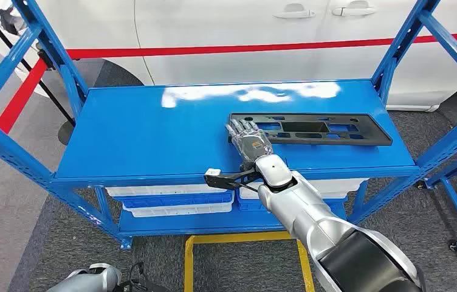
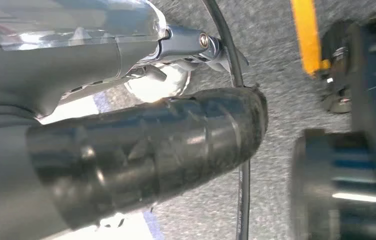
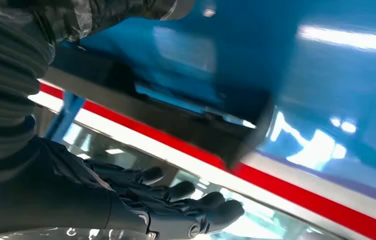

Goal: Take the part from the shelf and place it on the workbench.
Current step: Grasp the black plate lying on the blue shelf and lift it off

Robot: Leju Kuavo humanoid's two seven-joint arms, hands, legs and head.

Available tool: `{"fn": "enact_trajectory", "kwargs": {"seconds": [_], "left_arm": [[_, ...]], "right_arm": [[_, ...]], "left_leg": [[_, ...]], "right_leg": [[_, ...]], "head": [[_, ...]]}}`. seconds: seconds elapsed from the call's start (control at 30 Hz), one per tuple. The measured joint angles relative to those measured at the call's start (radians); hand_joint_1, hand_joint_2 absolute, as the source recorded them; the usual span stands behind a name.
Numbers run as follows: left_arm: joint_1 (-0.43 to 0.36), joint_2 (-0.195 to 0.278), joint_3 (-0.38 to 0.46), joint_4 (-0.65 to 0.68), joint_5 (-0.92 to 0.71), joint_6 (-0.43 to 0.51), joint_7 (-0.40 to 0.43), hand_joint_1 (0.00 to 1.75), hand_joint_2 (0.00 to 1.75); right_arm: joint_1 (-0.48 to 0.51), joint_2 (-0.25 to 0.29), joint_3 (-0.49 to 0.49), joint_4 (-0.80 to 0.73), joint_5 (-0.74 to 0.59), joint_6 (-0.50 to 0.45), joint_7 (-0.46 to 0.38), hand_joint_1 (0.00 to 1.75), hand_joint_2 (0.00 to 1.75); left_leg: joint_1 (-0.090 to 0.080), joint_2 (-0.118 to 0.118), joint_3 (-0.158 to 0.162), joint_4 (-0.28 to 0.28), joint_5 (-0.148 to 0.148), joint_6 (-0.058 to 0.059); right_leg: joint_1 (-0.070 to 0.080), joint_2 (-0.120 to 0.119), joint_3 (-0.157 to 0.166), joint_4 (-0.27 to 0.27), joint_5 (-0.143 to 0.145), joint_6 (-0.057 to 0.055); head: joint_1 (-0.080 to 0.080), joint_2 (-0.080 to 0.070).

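The right robot hand (image 1: 251,141) is out over the blue shelf (image 1: 153,140), palm down, fingers spread flat and reaching onto the left end of the long black part (image 1: 311,129). Nothing gripped yet; that hand is apart, fingers resting at or just above the part's corner, and from the head view it's hard to say whether they truly touch. The right wrist view shows the dark fingers (image 3: 196,205) extended side by side, with the part's edge (image 3: 176,120) just beside them.

The part lies flat on the shelf's top deck, toward the right and about midway from front to back, long side running along the shelf. For a good pick, the judgement is that the fingers need to curl over the near rim or hook one of the slots, with the thumb coming underneath; a flat panel on a slick painted deck could skid away if pushed rather than pinched.

Room to move: the deck left of the part is wide open. The blue uprights (image 1: 396,55) stand near the part's right end, so lifting straight up and drawing back toward the robot looks safest.

The left robot hand (image 2: 141,150) hangs low over the floor; whether it's open or curled, cannot tell.
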Motion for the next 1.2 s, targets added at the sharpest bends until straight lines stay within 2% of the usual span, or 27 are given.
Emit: {"fn": "enact_trajectory", "kwargs": {"seconds": [0.07, 0.13, 0.17, 0.23, 0.27, 0.3, 0.33, 0.4, 0.43, 0.47, 0.5, 0.6, 0.67, 0.7, 0.77, 0.8, 0.83, 0.87, 0.9, 0.93, 0.97, 1.0, 1.17, 1.2], "left_arm": [[0.001, 0.0, 0.0, 0.0, -0.004, -0.001, -0.003, 0.0, 0.0], [0.001, 0.001, 0.0, 0.0, -0.009, -0.004, -0.007, 0.0, 0.0], [0.0, 0.002, 0.001, 0.0, -0.011, -0.006, -0.008, 0.0, 0.0], [0.002, 0.004, 0.001, 0.0, -0.011, -0.009, -0.005, 0.0, 0.0], [0.004, 0.005, 0.002, 0.0, -0.01, -0.01, -0.002, 0.0, 0.0], [0.006, 0.005, 0.004, 0.0, -0.009, -0.012, 0.0, 0.0, 0.0], [0.007, 0.005, 0.005, 0.0, -0.008, -0.014, 0.003, 0.0, 0.0], [0.008, 0.007, 0.007, 0.0, -0.009, -0.016, 0.001, 0.0, 0.0], [0.008, 0.008, 0.008, 0.0, -0.011, -0.017, -0.003, 0.0, 0.0], [0.006, 0.01, 0.008, 0.0, -0.012, -0.017, -0.006, 0.0, 0.0], [0.006, 0.012, 0.008, 0.0, -0.012, -0.019, -0.005, 0.0, 0.0], [0.006, 0.013, 0.012, 0.0, -0.009, -0.023, 0.001, 0.0, 0.0], [0.006, 0.013, 0.015, 0.0, -0.009, -0.023, 0.001, 0.0, 0.0], [0.006, 0.013, 0.018, 0.0, -0.009, -0.023, 0.002, 0.0, 0.0], [0.007, 0.013, 0.021, 0.0, -0.006, -0.023, 0.007, 0.0, 0.0], [0.009, 0.013, 0.023, 0.0, -0.003, -0.025, 0.01, 0.0, 0.0], [0.011, 0.013, 0.025, 0.0, 0.002, -0.028, 0.015, 0.0, 0.0], [0.013, 0.013, 0.029, 0.0, 0.008, -0.032, 0.019, 0.0, 0.0], [0.013, 0.013, 0.032, 0.0, 0.014, -0.036, 0.021, 0.0, 0.0], [0.013, 0.013, 0.036, 0.0, 0.018, -0.04, 0.023, 0.0, 0.0], [0.013, 0.013, 0.039, 0.0, 0.02, -0.042, 0.025, 0.0, 0.0], [0.013, 0.014, 0.043, 0.0, 0.021, -0.043, 0.026, 0.0, 0.0], [0.013, 0.017, 0.06, 0.0, 0.037, -0.052, 0.043, 0.0, 0.0], [0.013, 0.017, 0.065, 0.0, 0.041, -0.053, 0.047, 0.0, 0.44]], "right_arm": [[-0.002, -0.003, 0.0, 0.002, 0.002, 0.004, 0.007, 0.0, 1.75], [-0.007, -0.009, -0.002, 0.004, 0.005, 0.012, 0.019, 0.0, 1.75], [-0.01, -0.011, -0.003, 0.004, 0.006, 0.016, 0.023, 0.0, 1.75], [-0.013, -0.017, -0.007, 0.007, 0.008, 0.024, 0.029, 0.0, 1.75], [-0.013, -0.021, -0.008, 0.009, 0.01, 0.027, 0.03, 0.0, 1.75], [-0.013, -0.024, -0.01, 0.011, 0.012, 0.029, 0.031, 0.0, 1.75], [-0.014, -0.026, -0.012, 0.012, 0.015, 0.03, 0.032, 0.0, 1.75], [-0.014, -0.029, -0.018, 0.013, 0.019, 0.028, 0.033, 0.0, 1.75], [-0.015, -0.03, -0.021, 0.013, 0.02, 0.027, 0.033, 0.0, 1.75], [-0.015, -0.03, -0.023, 0.013, 0.021, 0.027, 0.033, 0.0, 1.75], [-0.016, -0.031, -0.025, 0.013, 0.022, 0.027, 0.033, 0.0, 1.75], [-0.02, -0.034, -0.028, 0.012, 0.025, 0.026, 0.033, 0.0, 1.75], [-0.023, -0.035, -0.031, 0.012, 0.025, 0.027, 0.033, 0.0, 1.75], [-0.022, -0.036, -0.032, 0.012, 0.025, 0.027, 0.033, 0.0, 1.75], [-0.016, -0.038, -0.033, 0.014, 0.028, 0.03, 0.033, 0.86, 1.75], [-0.012, -0.038, -0.034, 0.015, 0.03, 0.032, 0.033, 1.29, 1.75], [-0.009, -0.039, -0.035, 0.017, 0.032, 0.035, 0.032, 1.73, 1.75], [-0.008, -0.04, -0.037, 0.018, 0.033, 0.038, 0.03, 1.75, 1.75], [-0.008, -0.04, -0.039, 0.018, 0.034, 0.041, 0.026, 1.75, 1.75], [-0.008, -0.04, -0.042, 0.018, 0.034, 0.042, 0.022, 1.75, 1.75], [-0.008, -0.039, -0.044, 0.018, 0.034, 0.042, 0.018, 1.75, 1.75], [-0.007, -0.038, -0.046, 0.018, 0.034, 0.042, 0.014, 1.75, 1.75], [-0.004, -0.034, -0.053, 0.017, 0.035, 0.038, 0.007, 1.75, 1.75], [-0.005, -0.033, -0.054, 0.017, 0.035, 0.036, 0.007, 1.75, 1.75]], "left_leg": [[0.002, 0.0, 0.0, -0.001, -0.001, -0.006], [0.005, 0.004, -0.011, 0.028, -0.02, -0.015], [0.006, 0.007, -0.031, 0.071, -0.042, -0.017], [0.006, 0.009, -0.095, 0.198, -0.094, -0.02], [0.006, 0.009, -0.125, 0.25, -0.106, -0.02], [0.005, 0.009, -0.143, 0.273, -0.102, -0.018], [0.004, 0.009, -0.141, 0.257, -0.079, -0.015], [0.0, 0.009, -0.09, 0.139, -0.005, -0.001], [-0.004, 0.01, -0.061, 0.081, 0.02, 0.006], [-0.008, 0.01, -0.039, 0.037, 0.029, 0.013], [-0.011, 0.01, -0.028, 0.016, 0.025, 0.018], [-0.01, 0.009, -0.012, -0.005, 0.014, 0.027], [-0.004, 0.01, 0.006, -0.019, 0.011, 0.036], [-0.003, 0.01, 0.013, -0.022, 0.007, 0.04], [-0.003, 0.01, 0.022, -0.022, -0.002, 0.046], [-0.004, 0.009, 0.027, -0.02, -0.007, 0.046], [-0.004, 0.008, 0.032, -0.018, -0.012, 0.045], [-0.004, 0.007, 0.037, -0.014, -0.019, 0.043], [-0.004, 0.006, 0.042, -0.009, -0.027, 0.04], [-0.005, 0.005, 0.044, -0.003, -0.035, 0.036], [-0.007, 0.004, 0.044, 0.002, -0.041, 0.031], [-0.009, 0.004, 0.043, 0.006, -0.045, 0.029], [-0.009, 0.007, 0.044, 0.001, -0.047, 0.028], [-0.009, 0.007, 0.046, -0.001, -0.047, 0.028]], "right_leg": [[0.0, 0.0, 0.002, -0.002, 0.002, -0.008], [-0.002, 0.0, 0.01, -0.007, 0.003, -0.023], [-0.004, 0.0, 0.014, -0.01, 0.003, -0.029], [0.0, -0.001, 0.019, -0.011, -0.002, -0.037], [0.002, -0.001, 0.022, -0.01, -0.005, -0.04], [0.005, 0.0, 0.025, -0.01, -0.008, -0.041], [0.007, 0.0, 0.031, -0.01, -0.013, -0.041], [0.01, 0.001, 0.047, -0.01, -0.025, -0.04], [0.013, 0.001, 0.052, -0.01, -0.031, -0.038], [0.014, 0.001, 0.055, -0.011, -0.035, -0.034], [0.014, 0.001, 0.055, -0.012, -0.038, -0.03], [0.015, -0.001, 0.059, -0.015, -0.047, -0.013], [0.015, -0.004, 0.037, 0.037, -0.074, -0.004], [0.013, -0.005, 0.005, 0.096, -0.096, 0.0], [0.01, -0.005, -0.077, 0.221, -0.129, 0.005], [0.009, -0.005, -0.106, 0.253, -0.124, 0.007], [0.007, -0.005, -0.116, 0.246, -0.099, 0.007], [0.006, -0.005, -0.107, 0.203, -0.058, 0.006], [0.005, -0.006, -0.086, 0.135, -0.012, 0.004], [0.007, -0.005, -0.062, 0.075, 0.021, 0.0], [0.009, -0.005, -0.042, 0.027, 0.04, -0.005], [0.01, -0.005, -0.031, 0.001, 0.044, -0.007], [0.012, 0.0, -0.025, -0.011, 0.036, -0.012], [0.012, 0.0, -0.024, -0.011, 0.034, -0.013]], "head": [[0.0, 0.0], [0.0, 0.0], [0.0, 0.0], [0.0, 0.0], [0.0, 0.0], [0.0, 0.0], [0.0, 0.0], [0.0, 0.0], [0.001, 0.0], [0.001, 0.0], [0.001, 0.0], [0.001, 0.0], [0.002, 0.0], [0.002, 0.0], [0.002, 0.0], [0.002, 0.0], [0.002, 0.0], [0.002, 0.0], [0.002, 0.0], [0.002, 0.0], [0.002, 0.0], [0.002, 0.0], [0.002, 0.0], [0.001, 0.0]]}}
